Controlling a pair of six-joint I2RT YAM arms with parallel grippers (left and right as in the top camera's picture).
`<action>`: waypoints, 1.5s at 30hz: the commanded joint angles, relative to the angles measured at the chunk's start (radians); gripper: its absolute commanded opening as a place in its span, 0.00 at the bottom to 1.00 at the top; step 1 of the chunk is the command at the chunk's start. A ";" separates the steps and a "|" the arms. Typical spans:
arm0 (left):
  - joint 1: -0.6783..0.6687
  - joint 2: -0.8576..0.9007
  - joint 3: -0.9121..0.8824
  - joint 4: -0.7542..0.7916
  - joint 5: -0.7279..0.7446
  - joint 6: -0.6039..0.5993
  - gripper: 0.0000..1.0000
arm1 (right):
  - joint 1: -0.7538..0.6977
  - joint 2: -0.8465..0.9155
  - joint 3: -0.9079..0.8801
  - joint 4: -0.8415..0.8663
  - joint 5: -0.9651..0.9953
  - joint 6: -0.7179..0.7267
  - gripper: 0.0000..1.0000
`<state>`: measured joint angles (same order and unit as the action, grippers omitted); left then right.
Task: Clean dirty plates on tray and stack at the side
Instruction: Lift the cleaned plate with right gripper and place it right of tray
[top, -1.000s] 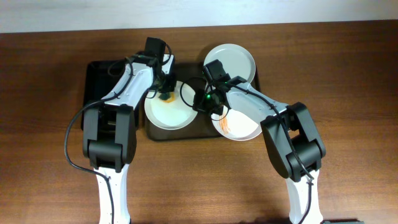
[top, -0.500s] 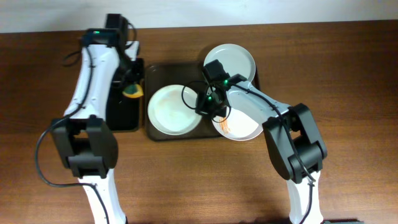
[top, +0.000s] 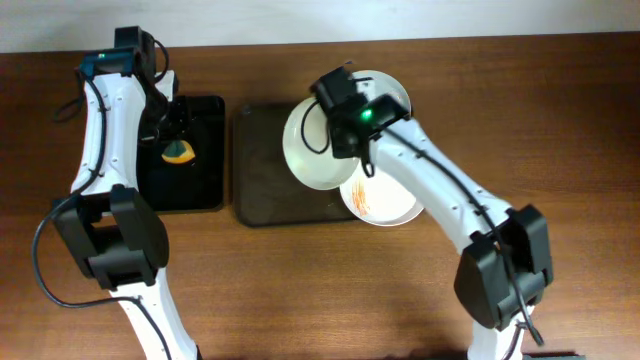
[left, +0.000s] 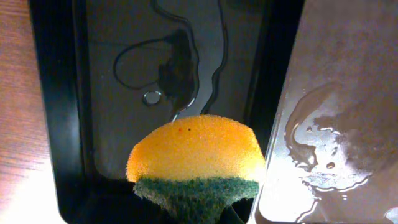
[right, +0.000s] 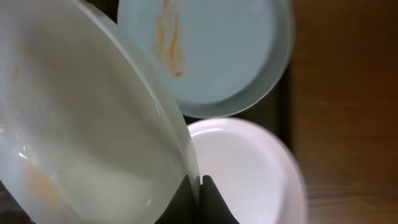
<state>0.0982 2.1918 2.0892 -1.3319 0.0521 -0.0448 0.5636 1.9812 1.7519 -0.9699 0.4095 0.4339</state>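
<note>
L pincer (top: 176, 138) pinching sponge (left: 196, 149); R pincer (right: 199, 190) clamped on plate (right: 81, 124) rim.

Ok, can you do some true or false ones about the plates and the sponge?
1. The right gripper is holding a plate. True.
2. The sponge is lying on the brown tray. False: the left gripper holds it over the black tray.
3. A second plate has orange streaks on it. True.
4. The sponge is green all over. False: it is orange-yellow with a green layer on one side.
</note>
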 joint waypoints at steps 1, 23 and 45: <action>-0.002 -0.021 0.013 0.010 0.011 0.015 0.01 | 0.100 -0.008 0.010 0.009 0.353 -0.014 0.04; -0.002 -0.014 -0.014 0.030 0.011 0.015 0.01 | 0.359 -0.008 0.010 0.088 1.050 -0.015 0.04; -0.002 -0.011 -0.014 0.031 -0.023 0.015 0.01 | 0.151 -0.069 0.010 0.062 0.346 0.023 0.04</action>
<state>0.0967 2.1918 2.0850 -1.3014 0.0433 -0.0448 0.7490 1.9800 1.7519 -0.9020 0.8677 0.4236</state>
